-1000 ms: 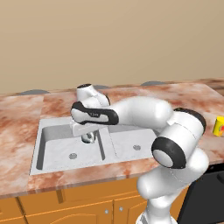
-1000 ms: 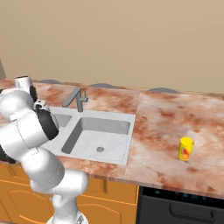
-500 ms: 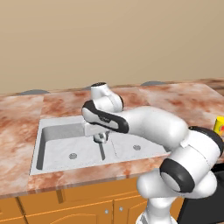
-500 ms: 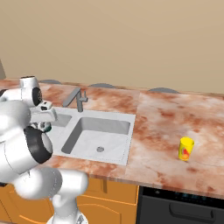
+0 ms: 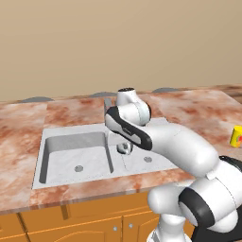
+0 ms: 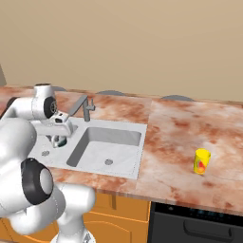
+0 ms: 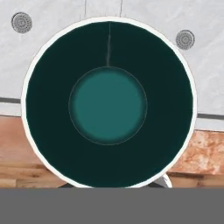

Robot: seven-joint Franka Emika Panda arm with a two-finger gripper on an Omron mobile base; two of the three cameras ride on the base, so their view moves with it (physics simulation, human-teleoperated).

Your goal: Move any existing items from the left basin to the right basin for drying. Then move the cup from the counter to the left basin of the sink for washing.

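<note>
One mug (image 7: 108, 104), teal inside, is clamped in the gripper (image 5: 124, 148) & hangs over the sink (image 5: 71, 137) divider; yellow cup (image 6: 202, 161) sits on table (image 6: 190, 128), well right of sink.

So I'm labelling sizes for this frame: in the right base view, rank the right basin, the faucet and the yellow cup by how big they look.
1. right basin, clearly the largest.
2. faucet, mid-sized.
3. yellow cup, smallest, though not far behind the faucet.
</note>
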